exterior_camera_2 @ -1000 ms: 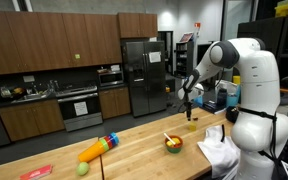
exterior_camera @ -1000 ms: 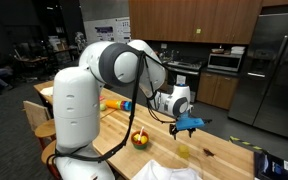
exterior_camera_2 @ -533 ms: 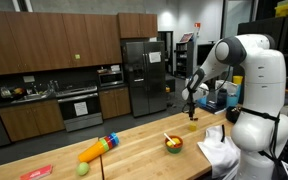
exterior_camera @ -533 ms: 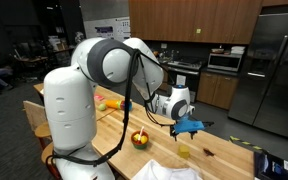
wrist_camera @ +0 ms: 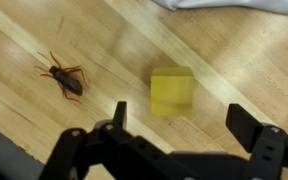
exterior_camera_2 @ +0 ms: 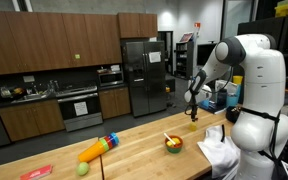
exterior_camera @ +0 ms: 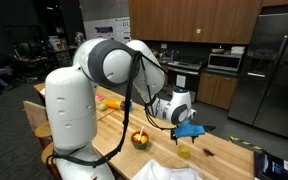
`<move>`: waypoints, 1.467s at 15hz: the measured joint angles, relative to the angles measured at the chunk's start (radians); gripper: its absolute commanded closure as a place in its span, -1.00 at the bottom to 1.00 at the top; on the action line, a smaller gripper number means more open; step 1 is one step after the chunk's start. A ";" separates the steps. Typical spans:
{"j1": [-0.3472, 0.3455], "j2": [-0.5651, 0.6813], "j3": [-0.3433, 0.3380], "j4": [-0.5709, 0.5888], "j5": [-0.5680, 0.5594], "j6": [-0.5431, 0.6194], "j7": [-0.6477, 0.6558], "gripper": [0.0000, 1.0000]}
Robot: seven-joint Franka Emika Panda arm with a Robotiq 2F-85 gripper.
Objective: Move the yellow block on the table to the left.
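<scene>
Closest to the wrist camera is the gripper (wrist_camera: 180, 130). Its two black fingers (wrist_camera: 102, 142) are spread wide apart, with nothing between them. Just past the fingers, the yellow block (wrist_camera: 172, 91) lies flat on the bare wood of the table (wrist_camera: 244, 70). The fingers do not touch it. Off to one side of the block sits a small brown bug shape (wrist_camera: 64, 78) with thin legs. At the far edge of this view, a bit of white cloth (wrist_camera: 234, 5) lies on the wood. In an exterior view, the big white robot arm (exterior_camera: 94, 75) fills the front. A green bowl (exterior_camera: 140, 139) with yellow and red things in it sits on the table (exterior_camera: 114, 125) close by. A little past the bowl, the gripper (exterior_camera: 190, 130) hangs in the air just over the yellow block (exterior_camera: 183, 151) and stays apart from it. Far behind stands a big silver fridge (exterior_camera: 274, 70). In an exterior view, a green ball (exterior_camera_2: 82, 168) lies at the near end of the table (exterior_camera_2: 134, 150). Next comes a long yellow-orange thing (exterior_camera_2: 97, 149) with a blue end, then the bowl (exterior_camera_2: 173, 144). Farther along, near the table's far edge, is the yellow block (exterior_camera_2: 192, 125), with the wide-open gripper (exterior_camera_2: 192, 106) right above it. At the very back are a dark fridge (exterior_camera_2: 142, 75) and brown cupboards (exterior_camera_2: 44, 45).
</scene>
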 measured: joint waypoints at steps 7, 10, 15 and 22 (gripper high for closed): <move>-0.036 0.064 0.036 0.025 0.216 -0.002 -0.201 -1.00; -0.048 0.097 0.045 0.050 0.247 -0.003 -0.255 -1.00; -0.050 0.153 0.037 0.091 0.199 -0.002 -0.259 -1.00; -0.054 0.216 0.039 0.143 0.151 -0.002 -0.259 -1.00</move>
